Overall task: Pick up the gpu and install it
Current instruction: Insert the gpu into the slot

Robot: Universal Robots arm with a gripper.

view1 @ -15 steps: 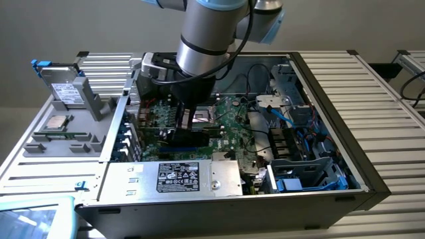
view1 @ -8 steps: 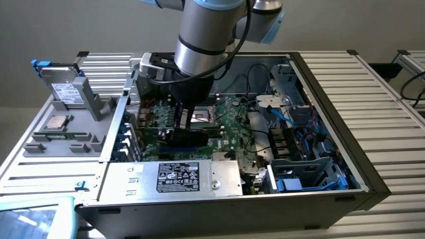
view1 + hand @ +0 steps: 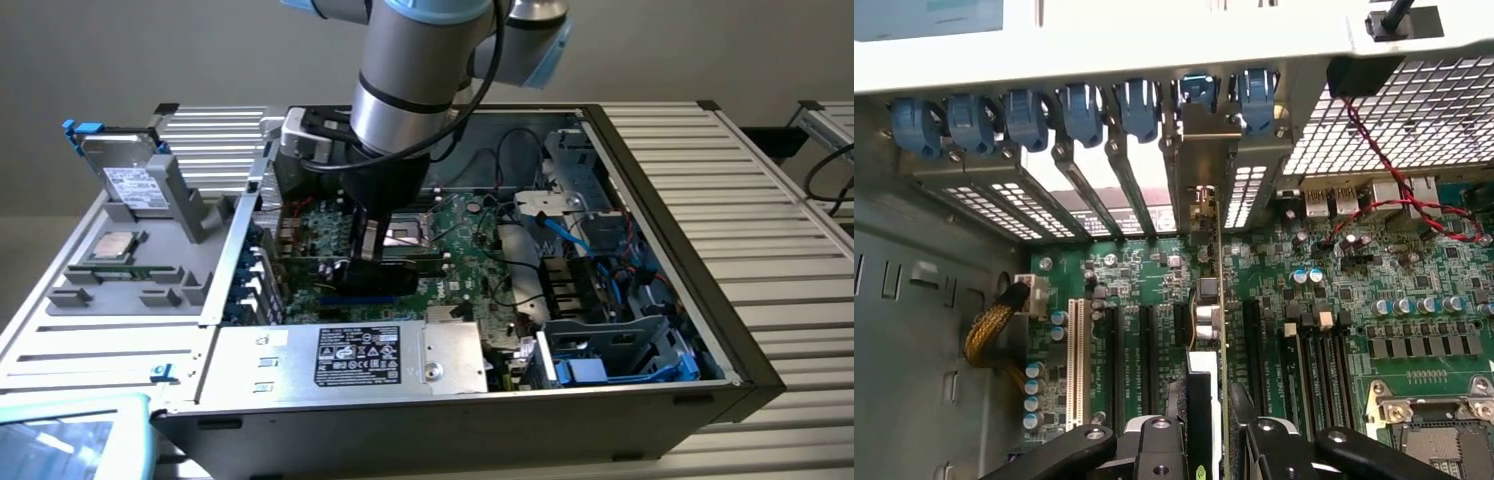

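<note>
Checking in: what have your jaws got? (desk)

On my wrist view the black gripper point(image 3: 1208, 425) is clamped on the gpu point(image 3: 1206, 300), a small flat card that I see edge-on: a thin green circuit-board edge with a black body on one face and a bare silver metal bracket point(image 3: 1206, 150) at its far end. One black finger point(image 3: 1156, 440) presses each face. (me)

And where is the card sitting? (desk)

It stands upright on its long edge over the large green motherboard point(image 3: 1354, 330), lined up with the long black slots point(image 3: 1149, 350) that run beside a white slot point(image 3: 1075, 360). Its bracket is up against the rear wall of the case, in the row of perforated silver slot covers point(image 3: 1004, 195), just beside the blue plastic retaining clips point(image 3: 1082, 110). Whether its lower edge is down in a slot I cannot tell. A twisted pair of red wires point(image 3: 1384, 190) crosses the board well apart from it. On the exterior view my silver arm with pale blue caps point(image 3: 407, 80) reaches straight down into the open grey computer case point(image 3: 400, 430), the gripper point(image 3: 370, 250) low over the motherboard point(image 3: 467, 250). The silver power supply box with its black label point(image 3: 267, 360) lies along the case's near edge, and a grey parts tray point(image 3: 134, 290) stands outside toward the exterior view's left. (me)
</note>
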